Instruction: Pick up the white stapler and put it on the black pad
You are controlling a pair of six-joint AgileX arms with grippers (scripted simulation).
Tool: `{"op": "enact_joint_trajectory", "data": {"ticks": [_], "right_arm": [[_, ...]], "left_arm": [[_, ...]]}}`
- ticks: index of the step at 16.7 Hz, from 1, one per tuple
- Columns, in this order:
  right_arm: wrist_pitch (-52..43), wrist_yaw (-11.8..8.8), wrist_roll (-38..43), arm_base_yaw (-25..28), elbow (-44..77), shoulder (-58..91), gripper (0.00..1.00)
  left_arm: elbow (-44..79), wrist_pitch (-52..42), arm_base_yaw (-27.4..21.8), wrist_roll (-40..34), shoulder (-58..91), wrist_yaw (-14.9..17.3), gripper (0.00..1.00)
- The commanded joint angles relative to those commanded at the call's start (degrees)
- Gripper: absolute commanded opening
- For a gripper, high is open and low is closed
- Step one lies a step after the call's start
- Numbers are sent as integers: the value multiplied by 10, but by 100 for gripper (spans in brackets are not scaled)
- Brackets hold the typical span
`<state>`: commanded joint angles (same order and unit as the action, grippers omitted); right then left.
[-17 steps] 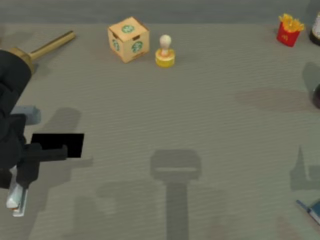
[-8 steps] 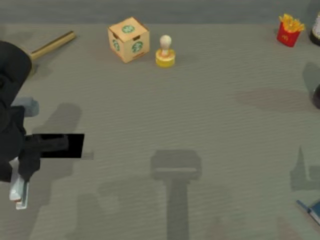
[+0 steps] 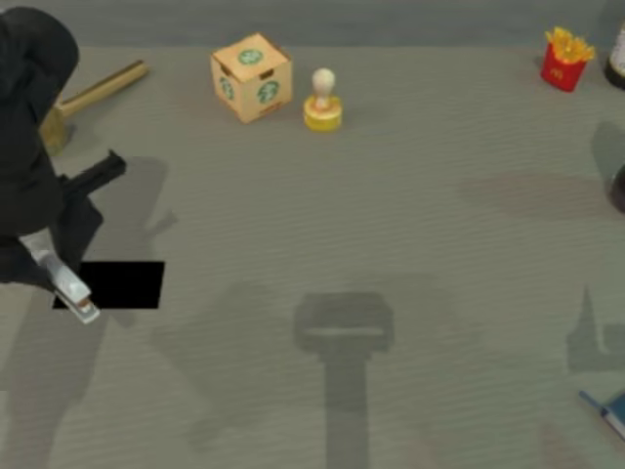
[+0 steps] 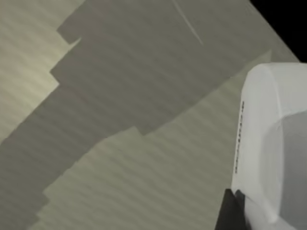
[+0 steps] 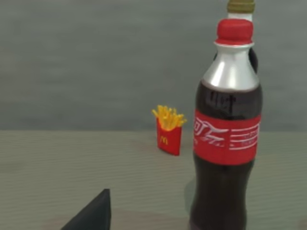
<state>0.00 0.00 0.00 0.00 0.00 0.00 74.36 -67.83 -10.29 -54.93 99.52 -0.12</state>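
Observation:
The white stapler [image 3: 68, 283] hangs tilted from my left gripper [image 3: 47, 259], which is shut on it. It hovers over the left end of the black pad [image 3: 122, 285], a flat matte rectangle at the table's left. In the left wrist view the stapler [image 4: 273, 143] fills one side, with a dark fingertip [image 4: 230, 213] pressed against it and a corner of the pad [image 4: 288, 21] beyond. My right arm is parked off the table's right side; only a dark tip of its gripper [image 5: 91, 218] shows in the right wrist view.
A hammer [image 3: 98, 90] lies at the back left beside my left arm. A cardboard box [image 3: 252, 76] and a yellow stamp [image 3: 322, 101] stand at the back. Fries [image 3: 566, 57], a cola bottle [image 5: 228, 143] and a blue-edged object [image 3: 610, 410] sit at the right.
My left arm has carried the stapler from the front left corner back and rightwards, turning it. It now hangs over the pad's left end.

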Motion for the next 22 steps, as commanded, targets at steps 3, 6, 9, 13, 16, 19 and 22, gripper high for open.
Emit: {"op": "enact_joint_trajectory", "data": {"ticks": [3, 6, 9, 13, 16, 19, 22], "right_arm": [[0, 0, 0, 0, 0, 0, 100], [0, 0, 0, 0, 0, 0, 100], [0, 0, 0, 0, 0, 0, 100], [0, 0, 0, 0, 0, 0, 100], [0, 0, 0, 0, 0, 0, 100], [0, 0, 0, 0, 0, 0, 100], [0, 0, 0, 0, 0, 0, 100]], "left_arm": [[74, -19, 9, -167, 58, 1, 0], [137, -30, 18, -305, 104, 2, 0], [181, -34, 24, -391, 131, 4, 0], [198, -34, 27, -423, 141, 4, 0], [196, -33, 24, -422, 138, 4, 0], [178, -11, 25, -422, 144, 4, 0], [129, 61, 27, -424, 164, 3, 0]]}}
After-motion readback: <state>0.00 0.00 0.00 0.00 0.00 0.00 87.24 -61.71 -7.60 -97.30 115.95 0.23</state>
